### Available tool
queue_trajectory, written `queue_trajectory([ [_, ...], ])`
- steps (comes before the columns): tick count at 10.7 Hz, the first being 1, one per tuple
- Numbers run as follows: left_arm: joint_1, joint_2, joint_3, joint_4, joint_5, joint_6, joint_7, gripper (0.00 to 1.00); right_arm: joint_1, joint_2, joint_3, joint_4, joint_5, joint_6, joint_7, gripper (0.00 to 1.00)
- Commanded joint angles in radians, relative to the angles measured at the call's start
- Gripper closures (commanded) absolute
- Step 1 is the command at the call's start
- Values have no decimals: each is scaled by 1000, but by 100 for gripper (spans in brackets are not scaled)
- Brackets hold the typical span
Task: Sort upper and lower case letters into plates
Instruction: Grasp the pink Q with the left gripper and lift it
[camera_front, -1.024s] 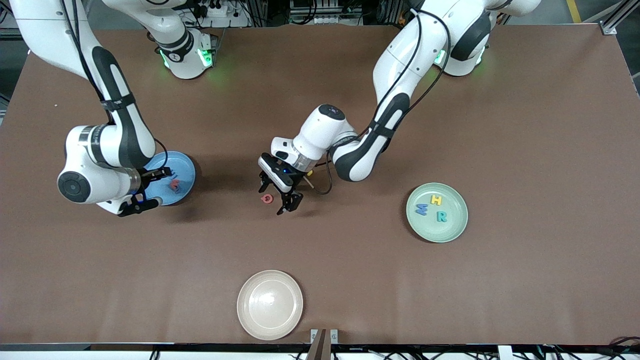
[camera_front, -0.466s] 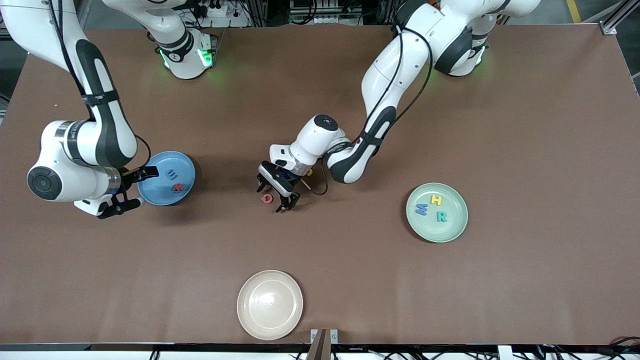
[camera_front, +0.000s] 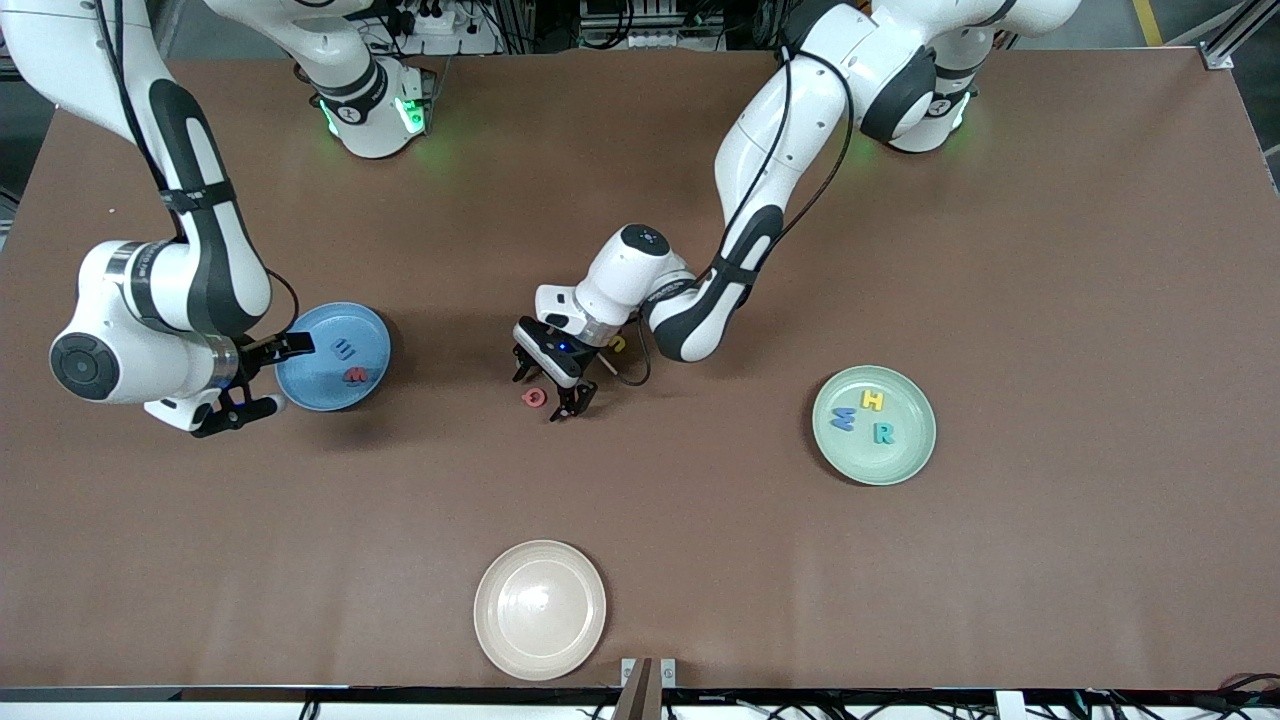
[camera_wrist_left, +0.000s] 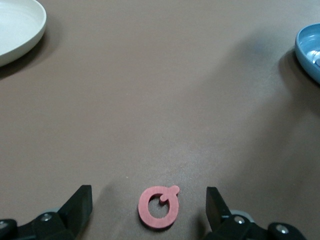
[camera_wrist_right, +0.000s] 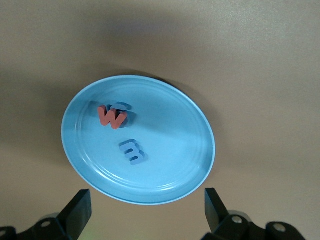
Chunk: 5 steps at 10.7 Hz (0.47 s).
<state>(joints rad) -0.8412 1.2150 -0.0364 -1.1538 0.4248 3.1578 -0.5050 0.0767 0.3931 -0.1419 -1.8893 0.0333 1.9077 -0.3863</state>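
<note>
The left gripper (camera_front: 547, 383) stood low over the middle of the table (camera_front: 1050, 250), fingers open around a red letter (camera_front: 535, 397). Toward the left arm's end from it lay the pale green plate (camera_front: 905, 465) with three letters. Toward the right arm's end, the right gripper (camera_front: 255, 376) hung open at the rim of the blue plate (camera_front: 310, 385). The cream plate (camera_front: 540, 640) lay nearer to the camera.

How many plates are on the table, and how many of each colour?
blue plate: 1
pale green plate: 1
cream-white plate: 1
Total: 3 plates
</note>
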Motion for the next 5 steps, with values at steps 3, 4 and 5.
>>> queue_trajectory([
  [3,-38,38,46,51,-29,8,-17,32,0,-10,-5,-4,20,-9,-22,0],
  [4,-38,38,47,51,-31,8,-17,39,0,-10,-5,-4,22,-7,-23,0],
  [5,-38,38,46,51,-29,8,-17,40,0,-10,-5,-4,22,-7,-23,0],
])
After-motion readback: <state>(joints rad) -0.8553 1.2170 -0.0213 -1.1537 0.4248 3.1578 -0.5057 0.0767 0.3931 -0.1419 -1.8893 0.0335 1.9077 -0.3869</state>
